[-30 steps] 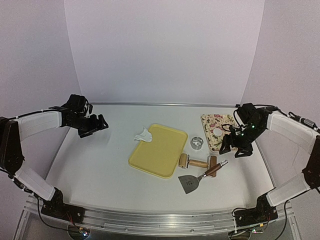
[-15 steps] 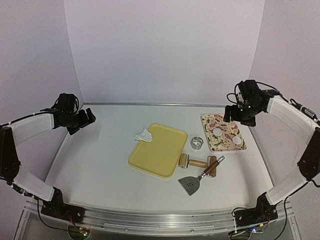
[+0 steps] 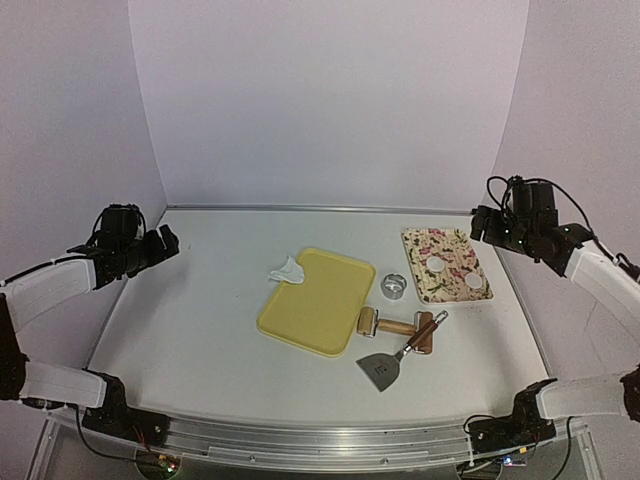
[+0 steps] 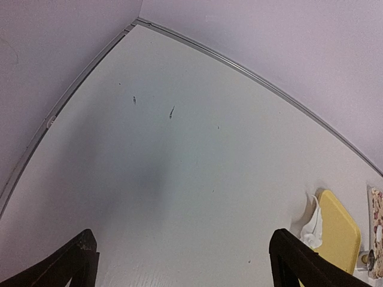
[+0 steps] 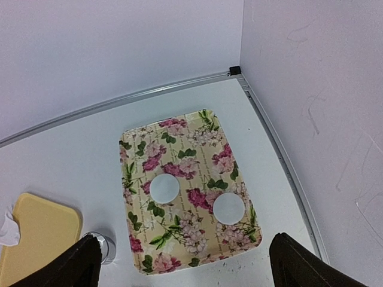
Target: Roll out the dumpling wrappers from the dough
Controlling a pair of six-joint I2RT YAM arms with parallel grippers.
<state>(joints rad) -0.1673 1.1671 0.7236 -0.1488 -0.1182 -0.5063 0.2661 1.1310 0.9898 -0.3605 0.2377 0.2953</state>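
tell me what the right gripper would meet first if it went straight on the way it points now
Probably the rectangular floral-patterned tray, near its two thin white round dough wrappers. The open right gripper points down at it with nothing visible between, though depth is unclear.

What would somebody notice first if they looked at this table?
Probably the flowered tray at the far right of the table, with two round white dumpling wrappers lying on it, apart from each other. Next comes the big yellow tray in the middle. It has a white dough scrap at its far left corner and a shiny ring cutter, a wooden roller and a scraper by its right side.
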